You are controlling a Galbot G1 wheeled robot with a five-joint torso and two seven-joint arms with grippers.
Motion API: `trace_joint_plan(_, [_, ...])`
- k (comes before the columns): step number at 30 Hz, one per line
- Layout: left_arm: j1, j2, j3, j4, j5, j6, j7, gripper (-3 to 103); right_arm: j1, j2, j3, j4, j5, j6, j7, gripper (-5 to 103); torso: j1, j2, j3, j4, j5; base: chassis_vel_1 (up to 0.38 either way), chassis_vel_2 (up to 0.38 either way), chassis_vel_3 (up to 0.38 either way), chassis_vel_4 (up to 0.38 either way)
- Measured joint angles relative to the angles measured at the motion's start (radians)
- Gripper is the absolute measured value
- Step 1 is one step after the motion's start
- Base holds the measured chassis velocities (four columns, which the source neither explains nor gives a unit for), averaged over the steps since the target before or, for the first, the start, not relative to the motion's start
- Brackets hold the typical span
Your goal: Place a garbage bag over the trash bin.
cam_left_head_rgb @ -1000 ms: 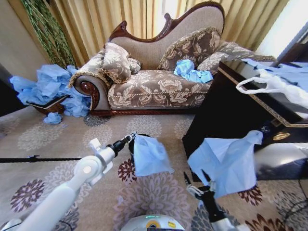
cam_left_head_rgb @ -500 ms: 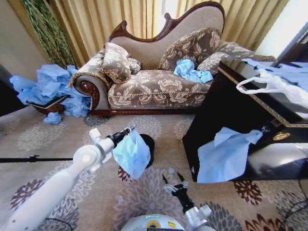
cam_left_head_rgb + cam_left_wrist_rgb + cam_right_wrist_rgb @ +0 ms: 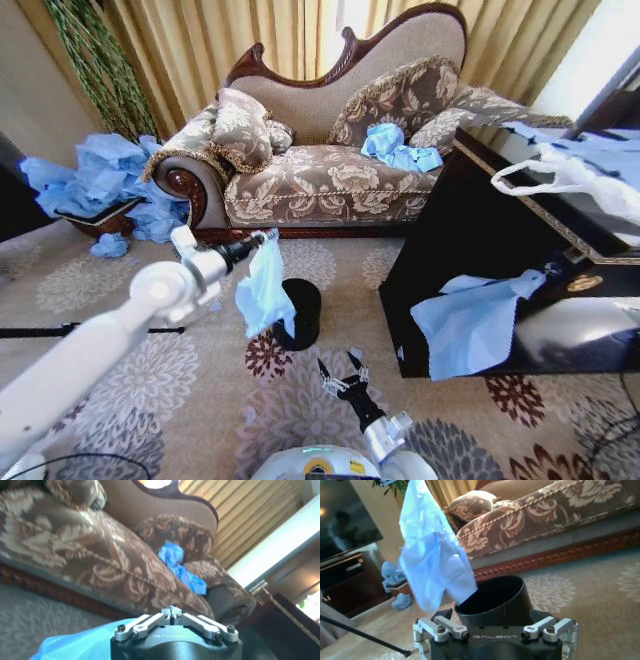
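The light-blue garbage bag [image 3: 265,290] hangs bunched from my left gripper [image 3: 264,240], which is shut on its top edge. In the left wrist view the gripper [image 3: 171,611] has its fingers pressed together over the film [image 3: 75,648]. The black round trash bin [image 3: 300,313] stands upright on the carpet, just right of the bag's lower end. My right gripper [image 3: 340,372] is open and low over the carpet on the near side of the bin, holding nothing. In the right wrist view the bag [image 3: 432,566] dangles by the open rim of the bin [image 3: 495,600].
A larger light-blue bag [image 3: 470,320] drapes down the black cabinet [image 3: 450,240] on the right, with a white loop-handle bag [image 3: 560,175] on top. The sofa [image 3: 320,180] stands behind, blue bags [image 3: 400,148] on its seat. More blue bags [image 3: 100,180] are piled far left.
My left gripper lifted the garbage bag up and leftwards off the bin. My right gripper swung left to the bin's near side. The larger blue bag has slumped against the cabinet.
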Motion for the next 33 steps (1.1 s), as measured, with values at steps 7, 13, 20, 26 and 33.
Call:
trace_joint_plan(7, [-0.031, 0.033, -0.009, 0.047, 0.020, -0.005, 0.010, 0, 0.062, -0.081, 0.019, 0.001, -0.035, 0.028, 0.008, 100, 0.000, 0.000, 0.000, 0.0000, 0.0001, 0.000, 0.000, 0.000, 0.000])
trace_joint_plan(13, [-0.027, 0.066, -0.007, 0.051, 0.070, -0.004, 0.020, 0, 0.139, -0.200, 0.084, 0.009, -0.076, 0.051, 0.019, 100, 0.000, 0.000, 0.000, 0.0000, -0.0003, 0.000, 0.000, 0.000, 0.000])
trace_joint_plan(20, [-0.107, 0.146, 0.037, 0.132, 0.227, -0.003, 0.101, 0, 0.178, -0.214, 0.044, -0.013, -0.051, 0.065, 0.017, 100, 0.000, 0.000, 0.000, -0.0001, -0.0005, 0.000, 0.000, 0.000, 0.000])
trace_joint_plan(26, [-0.174, 0.323, 0.057, 0.206, 0.413, -0.003, 0.234, 0, 0.231, -0.194, -0.019, -0.060, -0.033, 0.074, 0.013, 100, 0.000, 0.000, 0.000, 0.0000, -0.0007, 0.000, 0.000, 0.000, 0.000])
trace_joint_plan(33, [-0.073, 0.466, 0.002, 0.173, 0.583, -0.029, 0.306, 0, 0.268, -0.175, -0.057, -0.090, -0.013, 0.080, 0.004, 100, 0.000, 0.000, 0.000, 0.0002, -0.0006, 0.000, 0.000, 0.000, 0.000])
